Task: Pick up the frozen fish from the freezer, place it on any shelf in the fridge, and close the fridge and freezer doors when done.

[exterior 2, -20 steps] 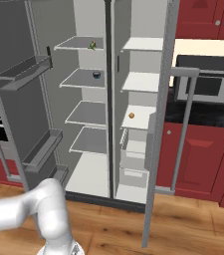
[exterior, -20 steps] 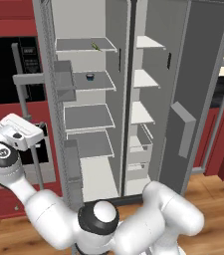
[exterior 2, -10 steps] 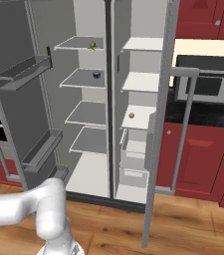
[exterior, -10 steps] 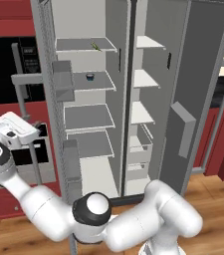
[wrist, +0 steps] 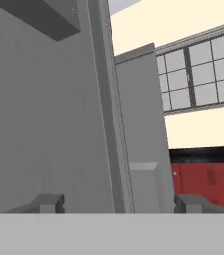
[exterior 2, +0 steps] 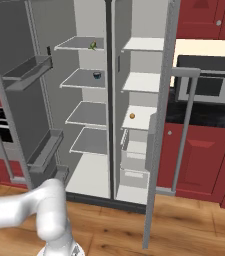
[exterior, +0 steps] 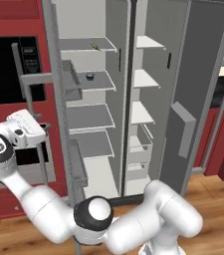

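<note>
From the left base view, both doors of the side-by-side unit stand wide open. The frozen fish (exterior: 95,47) lies on the top shelf of the fridge (exterior: 87,114), the wider compartment with grey shelves, so by my reckoning it is already placed and only the doors remain. A small dark cup (exterior: 89,76) sits on the shelf below it. The arm reaches far to the left, with the pincer (exterior: 43,134) out beside the fridge door (exterior: 63,129), near its outer face and bar handle.

From the right base view, the fish (exterior 2: 92,45) shows as a slim greenish sliver near the front edge of that same top shelf, with the cup (exterior 2: 97,75) one shelf down. In the freezer (exterior 2: 139,115), a small orange ball (exterior 2: 132,115) rests on a white shelf. The freezer door (exterior 2: 160,125) swings out toward the red cabinets.

From the hand view, the two finger tips (wrist: 49,203) stand spread wide apart with nothing between them, and the door's grey edge (wrist: 111,124) rises between them.

The fish looks light, stiff and probably slick with frost; if it needed moving, a grip across its narrow middle would suit best.
</note>
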Controlling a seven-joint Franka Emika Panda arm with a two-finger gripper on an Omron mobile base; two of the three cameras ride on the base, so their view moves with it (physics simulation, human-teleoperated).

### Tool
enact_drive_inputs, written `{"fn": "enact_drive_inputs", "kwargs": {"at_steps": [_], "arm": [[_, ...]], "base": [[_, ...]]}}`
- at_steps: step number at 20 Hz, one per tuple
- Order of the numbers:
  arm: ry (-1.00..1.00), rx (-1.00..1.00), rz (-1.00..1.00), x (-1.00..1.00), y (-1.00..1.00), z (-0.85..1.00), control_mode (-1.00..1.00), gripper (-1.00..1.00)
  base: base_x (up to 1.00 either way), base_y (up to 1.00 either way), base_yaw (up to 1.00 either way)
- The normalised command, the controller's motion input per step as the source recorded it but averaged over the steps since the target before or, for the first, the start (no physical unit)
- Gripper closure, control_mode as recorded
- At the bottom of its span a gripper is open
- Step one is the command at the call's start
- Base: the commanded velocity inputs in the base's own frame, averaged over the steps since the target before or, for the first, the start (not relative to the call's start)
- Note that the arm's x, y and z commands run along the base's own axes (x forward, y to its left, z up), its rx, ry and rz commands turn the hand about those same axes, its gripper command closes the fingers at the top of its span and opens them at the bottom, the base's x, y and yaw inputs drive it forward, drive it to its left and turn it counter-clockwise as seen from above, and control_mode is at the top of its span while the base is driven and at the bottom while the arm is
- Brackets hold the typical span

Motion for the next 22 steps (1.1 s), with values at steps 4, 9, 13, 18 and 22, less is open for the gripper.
{"fn": "enact_drive_inputs", "kwargs": {"at_steps": [4,9,13,18,22], "arm": [[0.0,0.08,-0.07,0.0,-1.0,0.05,-1.0,-1.0],[0.0,0.09,-0.08,0.05,-1.0,0.04,-1.0,-1.0],[0.0,0.09,-0.08,0.16,-1.0,0.02,-1.0,-1.0],[0.0,0.06,-0.05,0.29,-1.0,0.01,-1.0,-1.0],[0.0,0.03,-0.01,0.44,-1.0,0.0,-1.0,-1.0]], "base": [[0.0,0.0,0.0],[0.0,0.0,0.0],[0.0,0.0,0.0],[0.0,0.0,0.0],[0.0,0.0,0.0]]}}
